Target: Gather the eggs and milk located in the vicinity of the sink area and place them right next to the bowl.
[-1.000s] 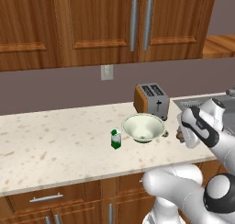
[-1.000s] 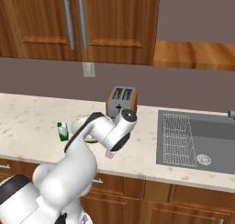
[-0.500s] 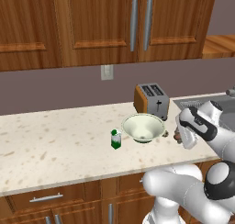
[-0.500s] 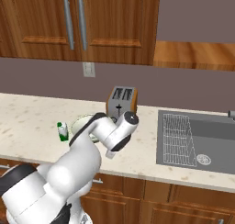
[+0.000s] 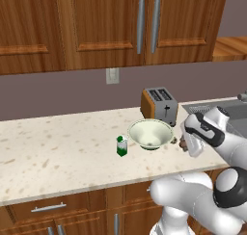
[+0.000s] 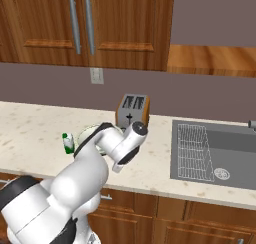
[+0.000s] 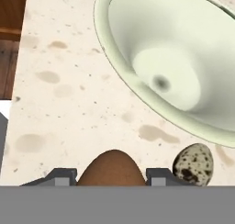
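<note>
In the hand view a dark-brown egg (image 7: 111,169) sits between my two finger tips (image 7: 62,176), so my gripper (image 7: 111,177) is shut on it. It hangs low over the counter just beside the pale cream-green bowl (image 7: 151,58). From the left base view, the gripper (image 5: 184,143) with the egg (image 5: 183,143) is right of the bowl (image 5: 150,133). The milk (image 5: 122,146), a white carton with green bands, stands upright left of the bowl. The milk (image 6: 67,143) shows again in the right base view. The sink area (image 6: 220,150) lies to the right.
A pale speckled egg (image 7: 193,164) lies on the counter against the bowl's rim. A toaster (image 5: 159,105) stands behind the bowl. A wire rack (image 6: 192,145) lies in the sink's left basin. The counter's front edge (image 7: 16,58) is near the hand.
The hand with the egg has drifted a little left towards the bowl and slightly lower. Bowl, milk and toaster have stayed put.
</note>
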